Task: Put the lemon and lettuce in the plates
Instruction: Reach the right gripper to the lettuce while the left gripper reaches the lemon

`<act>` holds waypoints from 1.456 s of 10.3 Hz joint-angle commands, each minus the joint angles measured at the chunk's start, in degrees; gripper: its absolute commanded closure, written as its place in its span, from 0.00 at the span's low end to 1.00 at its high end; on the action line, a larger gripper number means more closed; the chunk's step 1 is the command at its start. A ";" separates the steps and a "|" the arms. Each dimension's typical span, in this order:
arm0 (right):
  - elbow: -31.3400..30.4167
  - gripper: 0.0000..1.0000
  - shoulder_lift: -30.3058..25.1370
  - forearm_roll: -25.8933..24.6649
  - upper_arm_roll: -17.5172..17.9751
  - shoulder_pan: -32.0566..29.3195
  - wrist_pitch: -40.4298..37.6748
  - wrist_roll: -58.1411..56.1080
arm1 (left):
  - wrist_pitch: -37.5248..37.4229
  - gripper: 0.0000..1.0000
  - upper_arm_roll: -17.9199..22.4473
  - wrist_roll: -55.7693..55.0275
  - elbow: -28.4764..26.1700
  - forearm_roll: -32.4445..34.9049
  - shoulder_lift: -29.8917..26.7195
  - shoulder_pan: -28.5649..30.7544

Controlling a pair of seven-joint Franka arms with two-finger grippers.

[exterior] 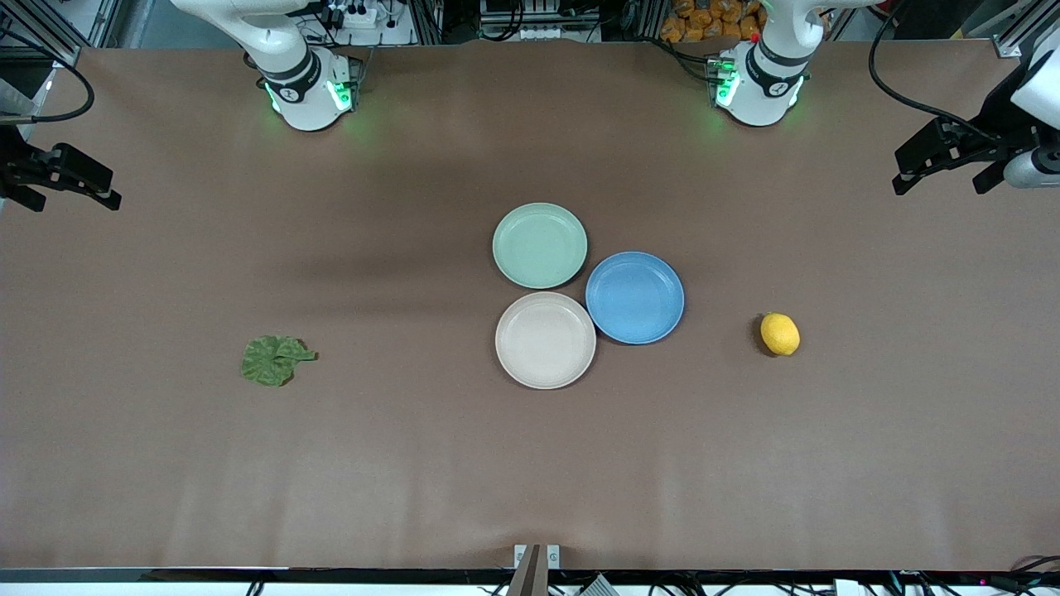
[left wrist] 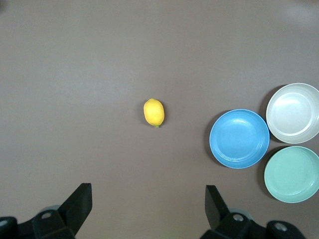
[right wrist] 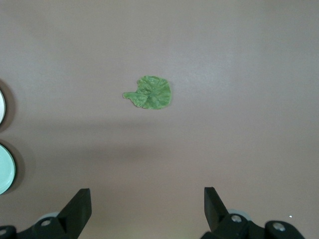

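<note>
From the front, three plates sit clustered mid-desk, rims touching or nearly so: the mint green plate (exterior: pixel 540 245) farthest from the camera, the beige-pink plate (exterior: pixel 545 339) nearest, and a blue plate (exterior: pixel 634 297) beside both, toward the left arm's end. All three are bare. The lemon (exterior: pixel 779 334) lies on the desk (exterior: pixel 414 463), well apart from the blue plate, further toward the left arm's end. The lettuce (exterior: pixel 272 360) lies flat, well apart from the plates, toward the right arm's end. The left end effector (exterior: pixel 952 174) hangs at the desk's edge at its own end, and the right end effector (exterior: pixel 70 186) at the other edge; both arms wait.

The left wrist view looks straight down on the lemon (left wrist: pixel 154 112), with the blue plate (left wrist: pixel 239 138), beige-pink plate (left wrist: pixel 293 113) and mint green plate (left wrist: pixel 292 174) grouped off to one side. The left end effector (left wrist: pixel 148 206) is released, fingers spread wide, grasping nothing.

The right wrist view shows the lettuce (right wrist: pixel 150 93) alone on bare desk, slivers of the mint green plate (right wrist: pixel 6 174) and beige-pink plate (right wrist: pixel 1 107) at the frame's edge. The right end effector (right wrist: pixel 147 209) is likewise released and empty.
</note>
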 commanded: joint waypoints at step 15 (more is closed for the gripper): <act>-24.15 0.00 17.14 -0.38 0.27 1.63 41.46 -0.44 | 1.01 0.00 -0.44 -2.80 0.48 0.82 16.17 -0.48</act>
